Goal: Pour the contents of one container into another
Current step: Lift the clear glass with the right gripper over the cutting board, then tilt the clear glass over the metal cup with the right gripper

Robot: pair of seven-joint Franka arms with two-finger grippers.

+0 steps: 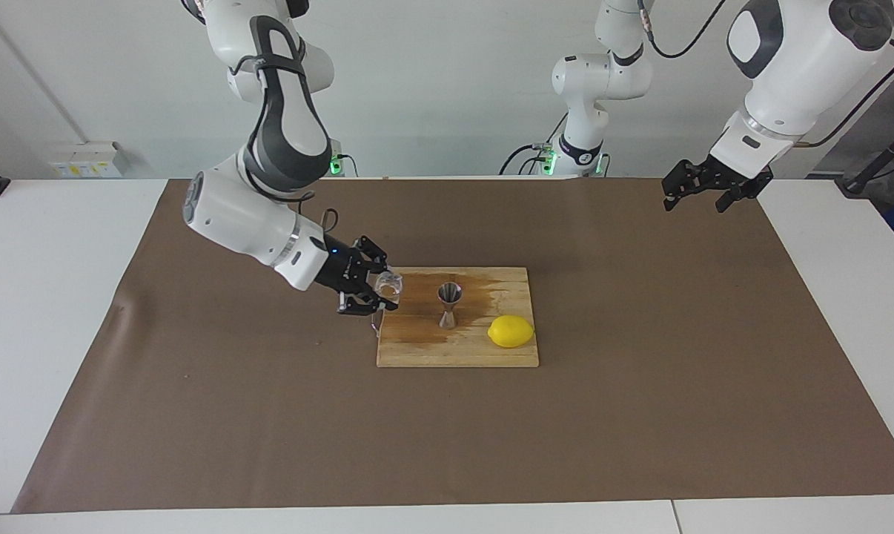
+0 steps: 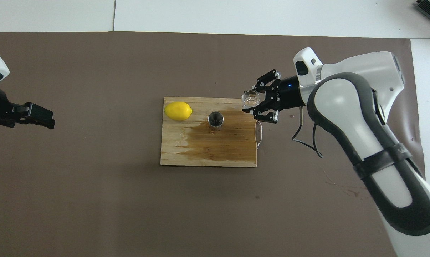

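The glass cup (image 1: 389, 282) was up in the air, clamped sideways between the fingers of the right gripper (image 1: 379, 291), and it hung over the end of the cutting board (image 1: 417, 348) that faces the right arm, just above the board's wire handle (image 2: 260, 132). In the overhead view the cup (image 2: 251, 99) showed its round rim, so it looked roughly upright, not yet tipped. Whether anything was inside it I could not tell.

The steel jigger (image 1: 448, 305) stood upright on its lower cone near the middle of the board, mouth open to the sky (image 2: 215, 119), a short way from the held cup. A lemon (image 1: 511, 331) lay beside it, toward the left arm's end of the board. A dark wet-looking stain spread across the wood around the jigger.

That cup was small, stiff, smooth glass: light, likely slippery, and breakable if squeezed hard or dropped. The side grip across its wall seemed the sensible hold, leaving the rim free for pouring. The jigger's narrow waist and small foot suggested it would topple at a nudge, so the pour called for a hover above its mouth, no contact.

The left gripper (image 1: 703, 185) waited, fingers apart and empty, high over the mat (image 1: 640, 415) at its own end.
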